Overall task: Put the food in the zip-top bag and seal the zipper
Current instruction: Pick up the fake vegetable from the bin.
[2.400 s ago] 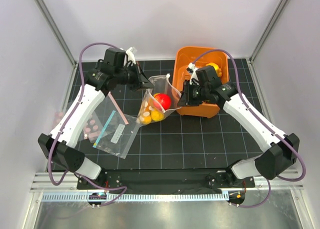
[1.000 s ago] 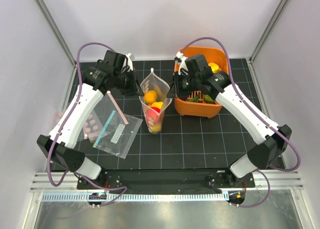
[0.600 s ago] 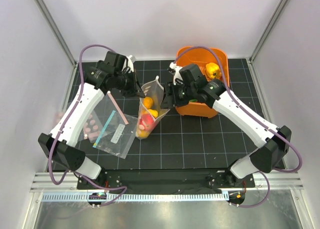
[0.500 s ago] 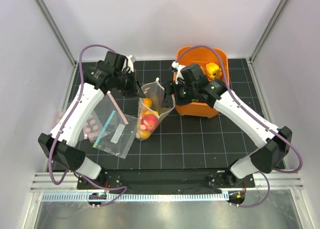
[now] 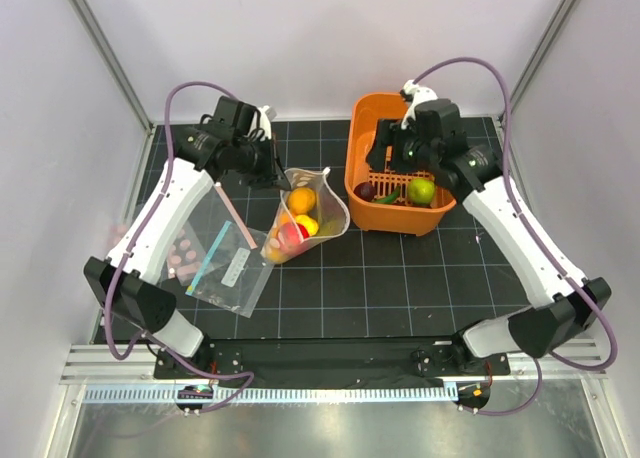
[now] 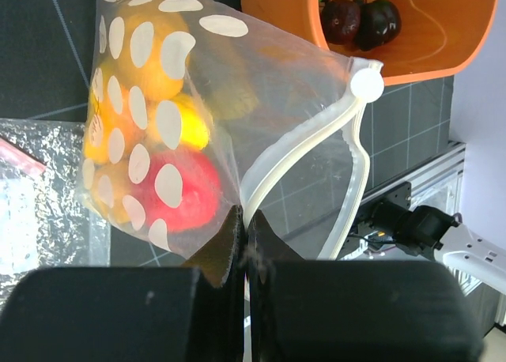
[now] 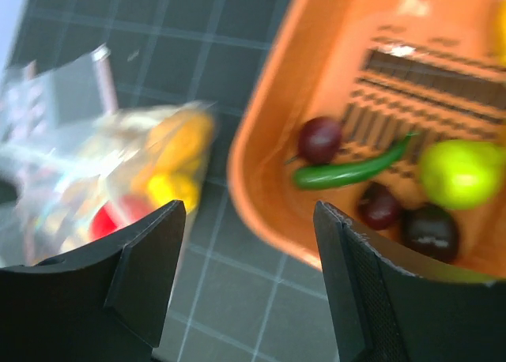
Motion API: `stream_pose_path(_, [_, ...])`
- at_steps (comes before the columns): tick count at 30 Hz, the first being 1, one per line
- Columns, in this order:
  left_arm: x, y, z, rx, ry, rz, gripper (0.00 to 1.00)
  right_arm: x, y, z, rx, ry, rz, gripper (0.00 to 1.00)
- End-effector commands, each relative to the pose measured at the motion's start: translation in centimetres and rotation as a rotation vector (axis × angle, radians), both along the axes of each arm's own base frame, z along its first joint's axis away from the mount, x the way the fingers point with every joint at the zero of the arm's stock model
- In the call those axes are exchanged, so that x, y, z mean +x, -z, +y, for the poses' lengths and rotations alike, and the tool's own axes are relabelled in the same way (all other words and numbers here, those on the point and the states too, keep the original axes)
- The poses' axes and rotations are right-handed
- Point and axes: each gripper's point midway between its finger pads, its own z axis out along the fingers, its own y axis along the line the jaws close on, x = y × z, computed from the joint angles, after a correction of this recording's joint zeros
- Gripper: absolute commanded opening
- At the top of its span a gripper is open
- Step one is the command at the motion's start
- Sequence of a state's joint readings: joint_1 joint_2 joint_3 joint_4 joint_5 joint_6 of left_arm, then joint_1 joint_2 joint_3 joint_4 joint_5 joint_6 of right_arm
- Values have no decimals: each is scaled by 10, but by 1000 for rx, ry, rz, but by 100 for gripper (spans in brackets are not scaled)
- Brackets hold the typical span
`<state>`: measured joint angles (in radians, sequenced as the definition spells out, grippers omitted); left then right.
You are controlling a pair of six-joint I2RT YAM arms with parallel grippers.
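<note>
The dotted zip-top bag [image 5: 322, 216], with food [image 5: 301, 199] inside, is pinched at its mouth edge by the left gripper [image 6: 242, 224]. The right gripper [image 7: 249, 216] is held wide apart, empty, above the orange basket [image 5: 362, 118].

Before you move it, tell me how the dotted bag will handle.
Probably floppy: the dotted bag sags from the left gripper pinching its edge. Likely bottom-heavy, since the fruit bunches at one end. The zipper looks unsealed, so tipping might spill pieces.
</note>
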<state>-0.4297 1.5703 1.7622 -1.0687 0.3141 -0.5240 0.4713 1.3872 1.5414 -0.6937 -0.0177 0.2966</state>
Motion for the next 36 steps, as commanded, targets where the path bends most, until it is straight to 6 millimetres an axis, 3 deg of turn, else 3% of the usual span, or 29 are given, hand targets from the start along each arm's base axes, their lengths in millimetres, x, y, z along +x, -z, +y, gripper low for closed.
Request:
stream_pose_path(1, [10, -12, -5, -17, 28, -55, 0, 37, -1, -49, -114, 207, -6, 73])
stream_pose_path(7, [18, -7, -13, -28, 55, -46, 0, 73, 58, -99, -236, 385, 164, 75])
stream_pose_path(16, [28, -1, -22, -48, 70, -31, 0, 104, 127, -118, -353, 431, 311, 74])
stream_pose_path(23, [28, 4, -22, -39, 71, -15, 0, 133, 151, -135, -363, 483, 337, 71])
stream_pose_path(29, [33, 6, -22, -36, 67, -12, 0, 157, 165, -134, -343, 511, 324, 68])
stream_pose_path(30, [34, 6, -22, -36, 68, -11, 0, 159, 173, -135, -359, 519, 339, 68])
stream_pose_path(36, [32, 5, -18, -26, 64, -13, 0, 159, 169, -163, -468, 631, 301, 75])
